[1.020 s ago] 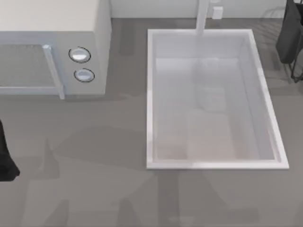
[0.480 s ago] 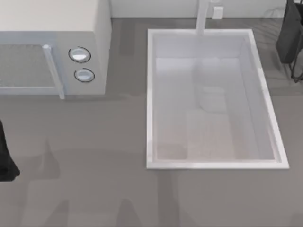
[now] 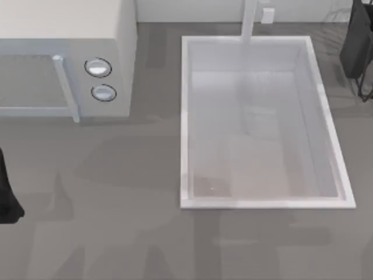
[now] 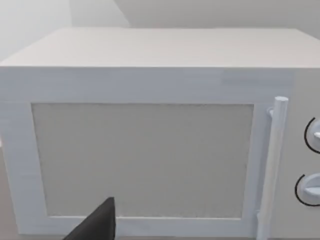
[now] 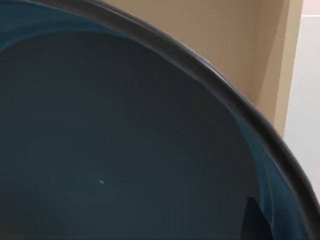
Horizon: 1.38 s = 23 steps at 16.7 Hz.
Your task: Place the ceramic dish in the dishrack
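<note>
At right edge, dishrack — unmoved

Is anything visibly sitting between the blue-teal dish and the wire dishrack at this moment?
Nothing visible does. The ceramic dish looms close in the right wrist view, and the dishrack wires sit at the table's far right edge beside the sink basin. The stretch between them cannot be seen.

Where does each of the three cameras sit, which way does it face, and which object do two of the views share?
Top view: above the table, looking down on the microwave and sink basin; the left arm is parked at the left edge, the right arm out of view.
Left wrist view: faces the microwave's door; a dark tip of the left gripper shows.
Right wrist view: close on the ceramic dish.
Shared: the microwave.
</note>
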Each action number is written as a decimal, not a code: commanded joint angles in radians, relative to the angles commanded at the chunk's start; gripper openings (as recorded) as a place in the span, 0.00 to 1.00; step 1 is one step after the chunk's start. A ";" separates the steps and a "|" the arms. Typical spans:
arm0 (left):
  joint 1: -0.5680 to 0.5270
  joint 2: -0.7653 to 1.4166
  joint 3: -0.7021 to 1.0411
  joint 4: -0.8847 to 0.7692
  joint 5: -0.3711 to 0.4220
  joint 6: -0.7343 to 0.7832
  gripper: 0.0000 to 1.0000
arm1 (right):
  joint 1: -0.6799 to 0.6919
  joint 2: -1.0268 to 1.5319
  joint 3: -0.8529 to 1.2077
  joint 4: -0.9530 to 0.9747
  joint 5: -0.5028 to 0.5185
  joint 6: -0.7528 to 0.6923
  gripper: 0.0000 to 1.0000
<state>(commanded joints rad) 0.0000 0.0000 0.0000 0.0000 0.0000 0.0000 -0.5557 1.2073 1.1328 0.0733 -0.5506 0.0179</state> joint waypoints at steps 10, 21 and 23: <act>0.000 0.000 0.000 0.000 0.000 0.000 1.00 | 0.219 0.540 -0.135 0.686 0.241 -0.002 0.00; 0.000 0.000 0.000 0.000 0.000 0.000 1.00 | 0.249 0.590 -0.154 0.750 0.273 -0.002 0.30; 0.000 0.000 0.000 0.000 0.000 0.000 1.00 | 0.249 0.590 -0.154 0.750 0.273 -0.002 0.45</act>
<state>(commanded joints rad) 0.0000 0.0000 0.0000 0.0000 0.0000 0.0000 -0.3068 1.7970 0.9786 0.8231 -0.2772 0.0162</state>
